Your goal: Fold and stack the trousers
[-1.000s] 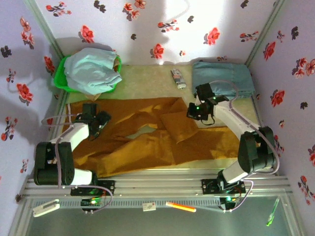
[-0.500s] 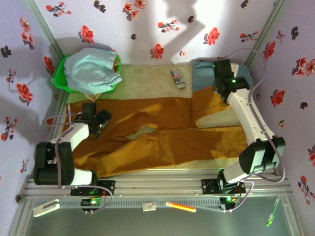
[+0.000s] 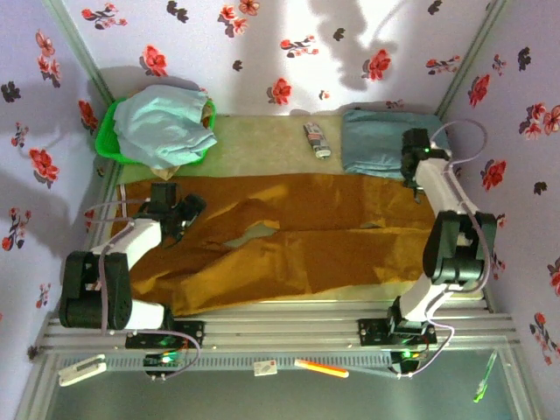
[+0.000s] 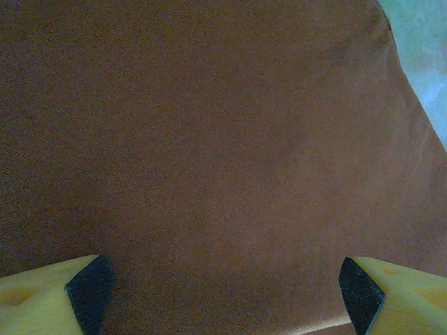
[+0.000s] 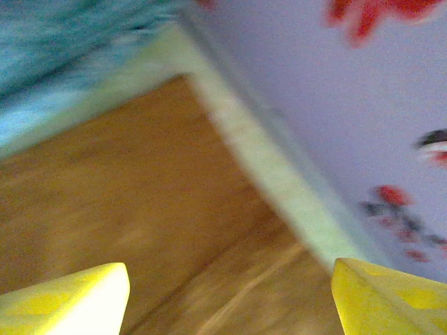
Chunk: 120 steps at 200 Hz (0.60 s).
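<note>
Across the table's [image 3: 262,144] middle, spread left to right: the trousers [image 3: 289,236]. Above their left end, the left gripper [image 4: 223,286], wide open and empty. Over their far right corner, the right gripper [image 5: 230,293], likewise agape, holding nothing.

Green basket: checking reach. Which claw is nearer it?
Left. The left claw is over the trousers close by the green basket; the right claw is far across, by the blue cloth.

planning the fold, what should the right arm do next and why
Probably lower the right gripper onto the right end of the trousers and pinch it. Its jaws stand open over the cloth there, and the trousers lie spread out, not yet folded.
</note>
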### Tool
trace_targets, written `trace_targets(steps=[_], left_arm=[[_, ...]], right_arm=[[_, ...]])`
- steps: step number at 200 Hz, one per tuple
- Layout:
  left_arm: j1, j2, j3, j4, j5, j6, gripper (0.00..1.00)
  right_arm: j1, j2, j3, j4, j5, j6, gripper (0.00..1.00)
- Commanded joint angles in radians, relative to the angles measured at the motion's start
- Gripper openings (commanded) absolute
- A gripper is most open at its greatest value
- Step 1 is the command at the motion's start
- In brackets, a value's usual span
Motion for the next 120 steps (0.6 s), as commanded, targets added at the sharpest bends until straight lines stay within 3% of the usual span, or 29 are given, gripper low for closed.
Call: trace_targets(steps=[1, 16, 30, 65, 90, 120], left_arm=[[-0.022, 0.036, 0.018, 0.006, 0.005, 0.023, 0.87], [-0.021, 0.082, 0.04, 0.003, -0.012, 0.012, 0.87], [-0.015, 0.122, 0.057, -0.002, -0.04, -0.002, 0.87], [0.015, 0.163, 0.083, -0.003, -0.077, -0.011, 0.87], [0.065, 0.189, 0.064, 0.019, -0.082, -0.028, 0.88], [0.113, 0.262, 0.081, 0.05, -0.044, -0.04, 0.87]], right_arm=[[0.147, -0.07, -0.105, 0.125, -0.325, 0.1, 0.77], [0.233, -0.027, -0.144, 0.196, -0.443, 0.156, 0.77], [0.24, 0.04, -0.179, 0.272, -0.573, 0.214, 0.71], [0.133, 0.169, -0.204, 0.298, -0.617, 0.258, 0.65], [0.017, 0.227, -0.234, 0.343, -0.733, 0.295, 0.61], [-0.004, 0.303, -0.16, 0.322, -0.768, 0.27, 0.62]])
